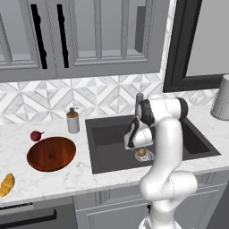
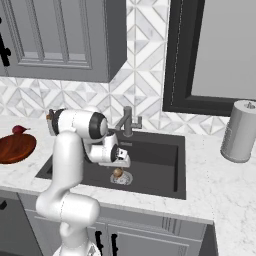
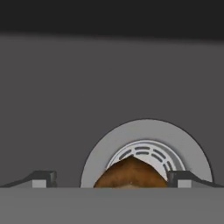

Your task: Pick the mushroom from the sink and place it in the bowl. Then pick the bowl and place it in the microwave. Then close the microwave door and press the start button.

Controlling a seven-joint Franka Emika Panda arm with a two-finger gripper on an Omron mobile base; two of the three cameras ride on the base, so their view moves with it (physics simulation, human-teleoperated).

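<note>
Sink [image 1: 107, 147]: mushroom [image 1: 141, 152] on drain [image 3: 183, 142]

1. Soap dispenser [image 1: 73, 120]: upright on the marble counter [image 1: 53, 181], beside the basin's left rim, before the patterned backsplash [image 1: 53, 96].
2. Dark red onion-like ball [image 1: 36, 135]: on the counter, left of the dispenser.
3. Golden crescent pastry [image 1: 6, 184]: near the counter's front edge, far left.
4. Faucet [image 2: 128, 121]: metal, rising behind the basin's rear rim.
5. Paper towel roll [image 2: 240, 131]: upright on the counter at right, below the dark-framed window [image 2: 212, 55].
6. Grey wall cabinets [image 1: 85, 36]: above the backsplash, with black handles.
7. Base cabinet doors [image 2: 135, 237]: beneath the counter.
</note>
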